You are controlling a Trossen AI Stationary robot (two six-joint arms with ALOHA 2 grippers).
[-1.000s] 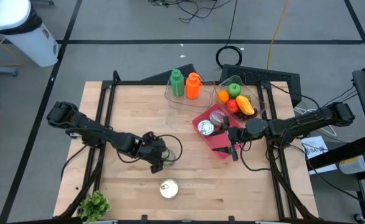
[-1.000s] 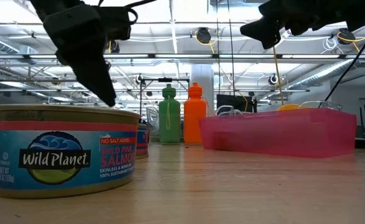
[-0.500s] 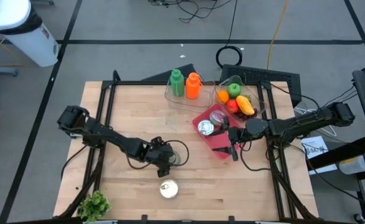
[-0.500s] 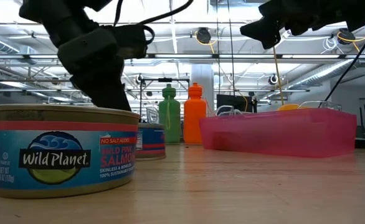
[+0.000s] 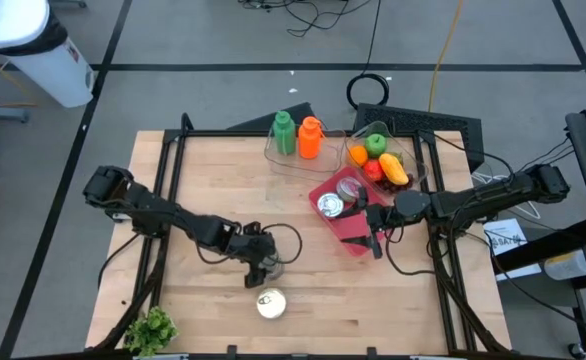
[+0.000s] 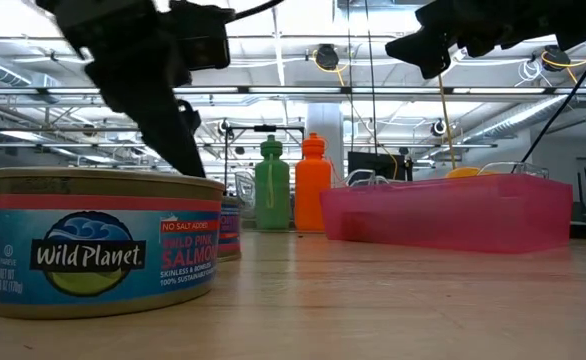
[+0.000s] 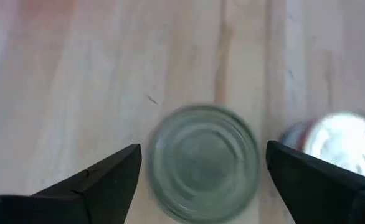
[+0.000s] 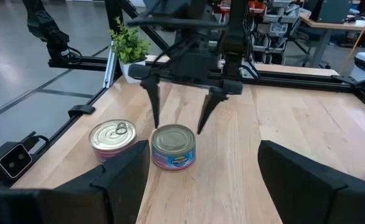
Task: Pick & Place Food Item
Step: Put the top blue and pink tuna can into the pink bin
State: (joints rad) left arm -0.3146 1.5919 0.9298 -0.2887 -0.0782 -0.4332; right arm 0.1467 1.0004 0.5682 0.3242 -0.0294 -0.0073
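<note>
Left gripper (image 5: 264,274) hangs over the front-centre of the table (image 5: 213,170), fingers spread wide and pointing down; the left wrist view shows one can (image 7: 204,163) framed squarely between the two fingers (image 7: 111,177), already gripped. In the right wrist view the same can (image 8: 173,147) stands upright between the spread fingers, with a second can (image 8: 113,138) just beside it. Outside the bin, the high view shows only one can clearly, the front can (image 5: 270,303), near the table's front edge; the targeted one is mostly hidden beneath the gripper there. Change over the last second: the left arm has swung from a spot farther back and left toward the cans, and in the low view its dark fingers (image 6: 178,135) now stand right behind the salmon can (image 6: 98,243). Judgement: approach and alignment are done, descent and closing too, so the can is now in the grip. Right gripper (image 5: 371,238) has not moved; it waits above the near end of the red bin (image 5: 335,210), fingers spread and empty. The bin already holds two cans. Green bottle (image 5: 284,133), orange bottle (image 5: 309,138) and a bowl of fruit (image 5: 378,160) stand at the back of the table, well apart from the action. Risk: the neighbouring can sits close and could get nudged as the gripped can moves.
</note>
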